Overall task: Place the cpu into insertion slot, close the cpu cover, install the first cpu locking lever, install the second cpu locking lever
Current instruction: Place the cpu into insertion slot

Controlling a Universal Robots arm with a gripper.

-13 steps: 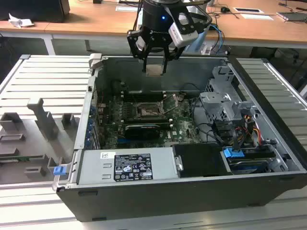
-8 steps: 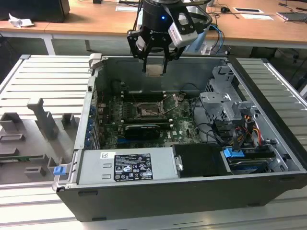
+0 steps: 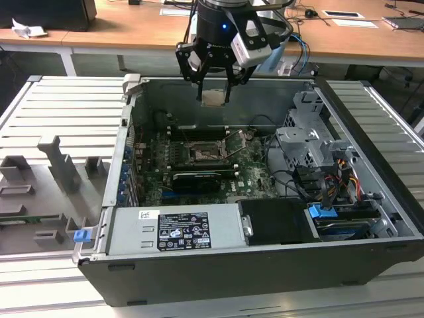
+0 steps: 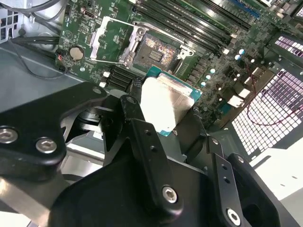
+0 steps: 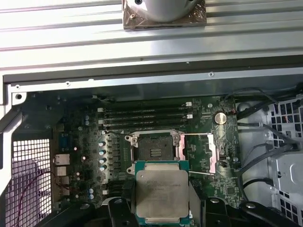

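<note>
My gripper (image 3: 213, 97) hangs over the open computer case, shut on the cpu (image 3: 213, 99), a flat tan-silver square chip held by its edges. In both wrist views the cpu (image 4: 163, 101) (image 5: 162, 191) sits between the black fingers (image 4: 135, 104), above and short of the insertion slot (image 4: 155, 51) (image 5: 154, 147). The insertion slot (image 3: 202, 154) is bare, a dark square socket with a silver rim on the green board. The cpu cover (image 5: 213, 153) (image 4: 131, 45) is swung open, lying beside the socket. A thin silver lever (image 3: 233, 151) stands up next to it.
Black memory slots (image 5: 144, 116) run beside the socket. A grey labelled power supply (image 3: 175, 228) fills the case's near side, and a metal drive cage (image 3: 311, 142) with cables sits on the exterior view's right. Case walls surround the board; a ribbed grey table (image 3: 59, 112) lies outside.
</note>
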